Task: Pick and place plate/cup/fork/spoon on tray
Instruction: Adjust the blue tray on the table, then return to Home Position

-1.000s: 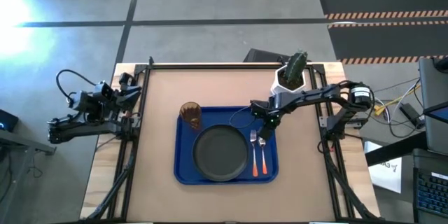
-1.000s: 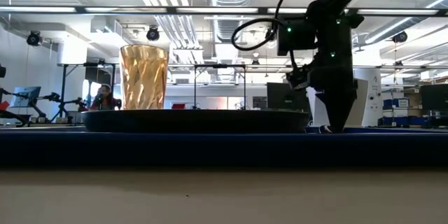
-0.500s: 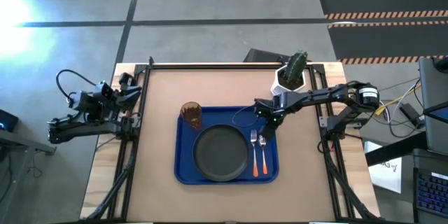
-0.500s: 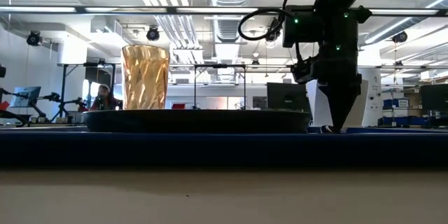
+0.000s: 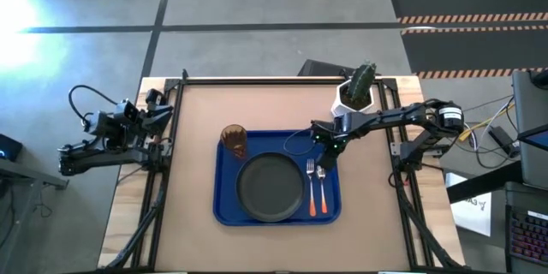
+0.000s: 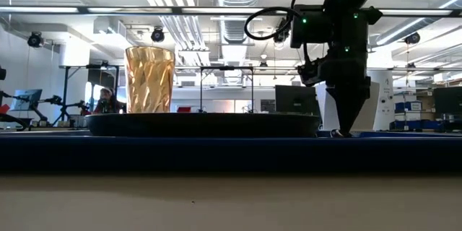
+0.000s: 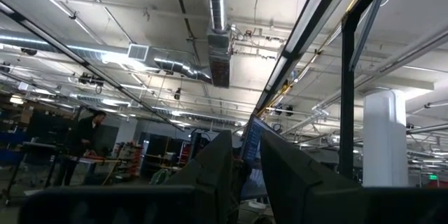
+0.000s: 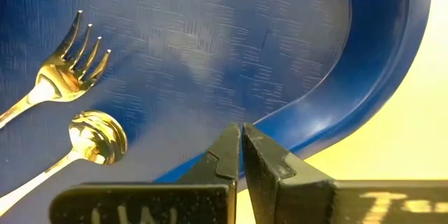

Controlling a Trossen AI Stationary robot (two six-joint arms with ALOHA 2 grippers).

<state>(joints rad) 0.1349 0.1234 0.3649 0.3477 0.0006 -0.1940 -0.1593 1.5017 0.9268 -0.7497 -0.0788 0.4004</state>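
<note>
On tray [image 5: 224, 197], one plate [image 5: 270, 187], cup [image 5: 233, 140], fork [image 5: 310, 185], spoon [image 5: 322, 190]

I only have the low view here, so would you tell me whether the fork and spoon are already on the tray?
Observer: Yes. The fork and the spoon lie side by side on the tray, to the right of the plate, handles toward the front edge.
Operator: Thank you. Is the right gripper holding anything?
Observer: No. The right gripper is shut with nothing between its fingers, above the tray near the spoon's bowl.
Operator: And where is the cup relative to the plate?
Observer: The cup stands on the tray's back left corner, just beyond the plate's rim.
Operator: Where is the left arm?
Observer: It waits off the table's left edge, away from the tray.
</note>
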